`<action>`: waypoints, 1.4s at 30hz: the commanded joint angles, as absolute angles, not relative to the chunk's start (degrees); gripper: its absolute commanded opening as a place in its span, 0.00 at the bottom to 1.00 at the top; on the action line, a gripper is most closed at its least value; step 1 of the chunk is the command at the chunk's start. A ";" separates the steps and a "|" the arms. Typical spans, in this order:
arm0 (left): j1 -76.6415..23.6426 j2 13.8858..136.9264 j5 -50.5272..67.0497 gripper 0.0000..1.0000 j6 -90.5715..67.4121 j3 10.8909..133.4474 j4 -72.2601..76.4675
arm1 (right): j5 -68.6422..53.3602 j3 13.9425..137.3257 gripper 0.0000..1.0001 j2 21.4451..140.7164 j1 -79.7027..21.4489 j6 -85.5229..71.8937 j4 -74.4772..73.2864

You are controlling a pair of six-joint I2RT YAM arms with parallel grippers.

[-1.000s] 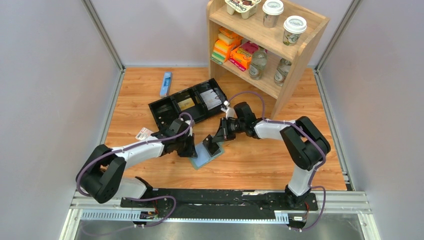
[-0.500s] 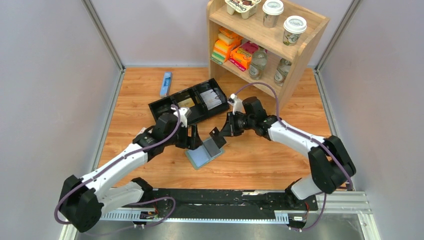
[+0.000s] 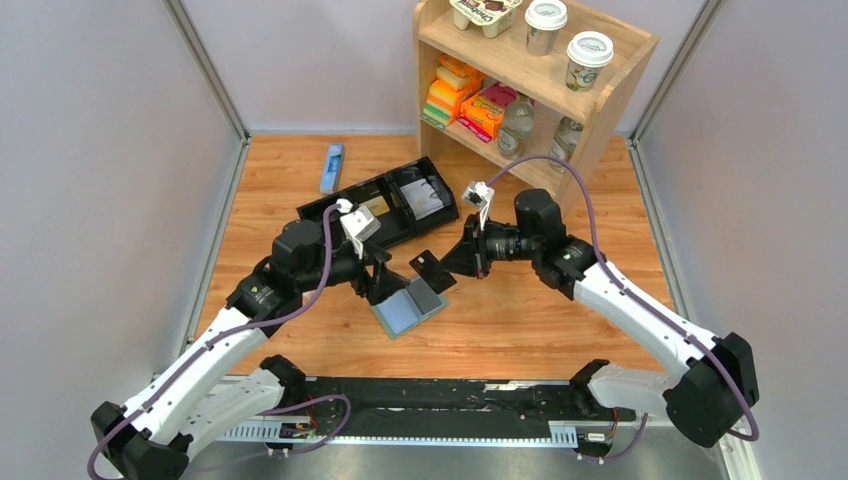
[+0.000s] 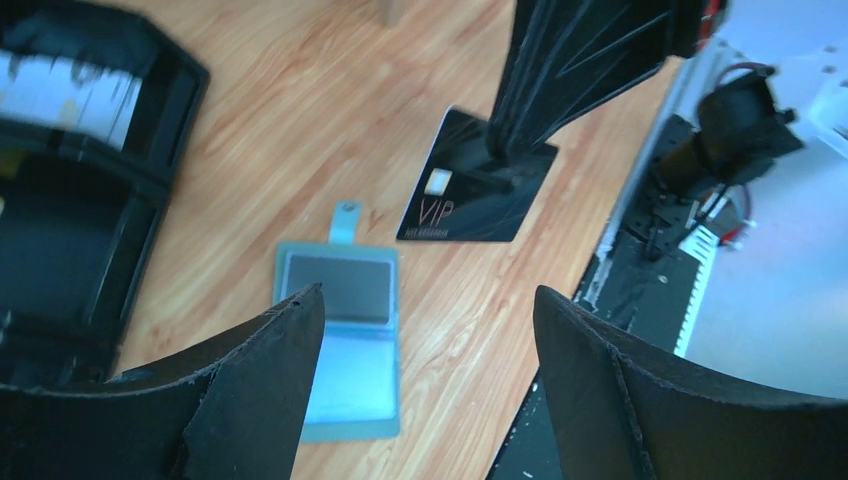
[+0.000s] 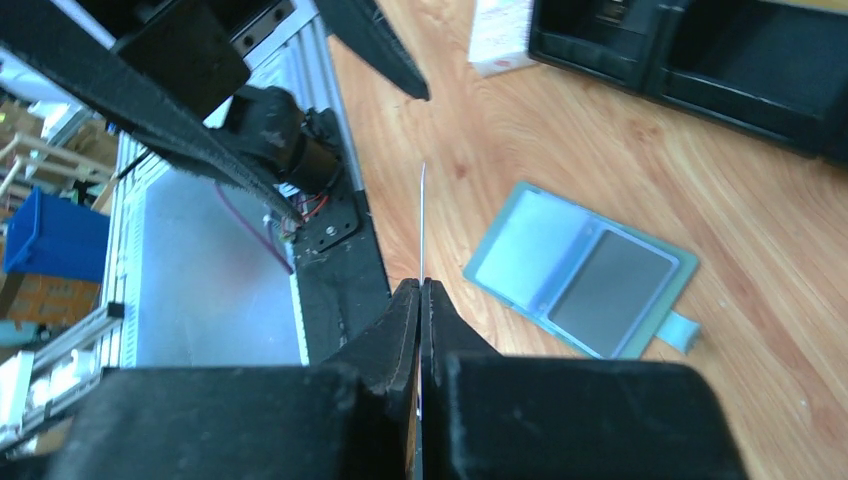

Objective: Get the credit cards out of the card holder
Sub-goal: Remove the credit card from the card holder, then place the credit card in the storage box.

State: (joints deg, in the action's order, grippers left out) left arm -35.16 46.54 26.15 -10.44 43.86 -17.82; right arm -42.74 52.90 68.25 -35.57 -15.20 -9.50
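The card holder (image 3: 402,313) lies open on the wood, its tab pointing away from the arms. A grey card (image 3: 427,298) sits in its far pocket, and the near pale blue pocket (image 5: 522,248) shows no card. My right gripper (image 3: 450,266) is shut on a black credit card (image 3: 431,271) marked VIP, held in the air just beyond the holder. From the right wrist this card (image 5: 422,215) shows edge-on between the closed fingers. My left gripper (image 3: 384,279) hangs open over the holder's left edge, with nothing between its fingers (image 4: 285,345).
A black three-compartment tray (image 3: 330,214) lies behind the left gripper, holding a few items. A pink-and-white packet (image 5: 500,35) rests beside it. A blue object (image 3: 332,167) lies far left, and a wooden shelf (image 3: 600,110) stands far right. The arms' base rail (image 3: 420,394) runs along the near edge.
My left gripper has opened, let go of the holder and risen. The right gripper has drawn the black card clear of the holder, up and to the right.
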 commanded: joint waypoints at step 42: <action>-26.65 48.52 0.28 0.00 -17.47 47.20 -26.98 | -20.32 54.76 1.00 65.39 -37.62 -14.49 -12.75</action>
State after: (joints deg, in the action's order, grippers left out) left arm -31.70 50.33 15.62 -9.23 48.25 -26.22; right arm -31.07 53.54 65.60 -38.41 -10.52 -13.32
